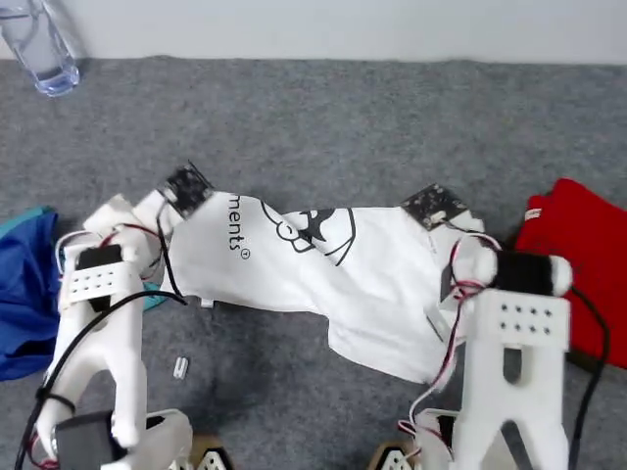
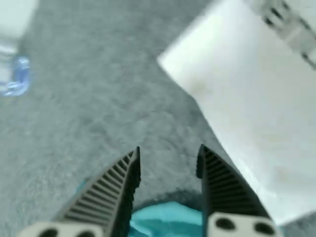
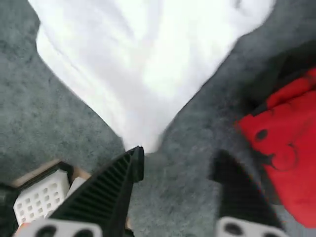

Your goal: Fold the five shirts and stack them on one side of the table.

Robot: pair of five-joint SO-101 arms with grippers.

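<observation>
A: Where does the white cotton shirt with black print point(image 1: 323, 274) lie from each tool?

B: Flat across the grey carpeted surface point(image 1: 343, 108), with its long axis running left to right. The left tool point(image 2: 168, 160) sits at its far left corner, jaws spread over bare carpet, with the cloth just beside. The right tool point(image 3: 178, 160), also spread, has a shirt corner just ahead of one fingertip point(image 3: 134, 157), so I'd judge it nearer.

A: What's unclear?

B: The right arm covers the near right hem, and the sleeves can't be made out. A crumpled red shirt point(image 1: 578, 255) and a blue shirt point(image 1: 24, 284) are cut off at the edges.
</observation>
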